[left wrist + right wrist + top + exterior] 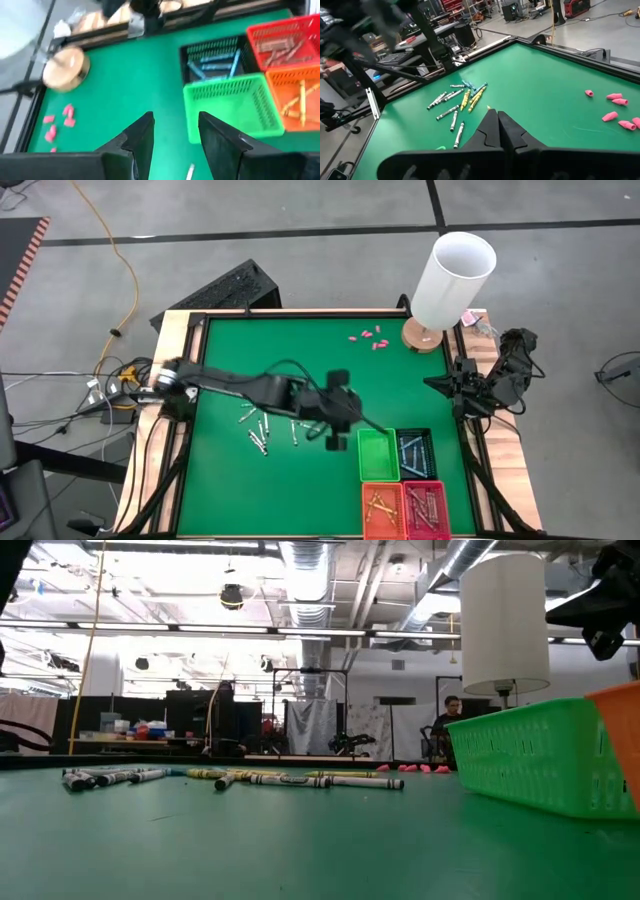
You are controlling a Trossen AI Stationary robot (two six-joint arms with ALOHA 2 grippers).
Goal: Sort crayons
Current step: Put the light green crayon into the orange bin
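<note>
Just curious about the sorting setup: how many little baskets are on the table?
4, in a square near the right front: green basket, dark basket beside it, orange basket, red basket.

Green table (300, 490), wood-framed. Loose crayons (262, 430) scattered left of centre. Four baskets clustered near the right front: green basket (377, 455), black basket (413, 453), orange basket (383, 510), red basket (426, 509). Pink pieces (368, 337) toward the far edge, near a round wooden base (422, 336).
</note>
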